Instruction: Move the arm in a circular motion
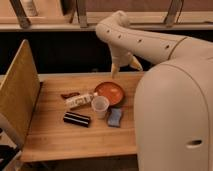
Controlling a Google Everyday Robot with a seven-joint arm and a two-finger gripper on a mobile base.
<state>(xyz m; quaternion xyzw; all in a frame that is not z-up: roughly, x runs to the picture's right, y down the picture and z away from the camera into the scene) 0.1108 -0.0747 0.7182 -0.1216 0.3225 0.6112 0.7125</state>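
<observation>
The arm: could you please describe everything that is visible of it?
The arm is cream-white and smooth, looks like plastic, built of thick rounded segments with small dark holes. From a very large segment at the right it reaches left, bends near the top and turns down. Its tan pincer hangs open above the far edge of the wooden table, behind the orange plate, touching nothing.

The cream-white arm (150, 44), made of thick rounded segments with small dark holes, reaches left and bends down. Its tan gripper (126, 69) hangs over the wooden table's (60, 135) far edge, fingers spread.
</observation>
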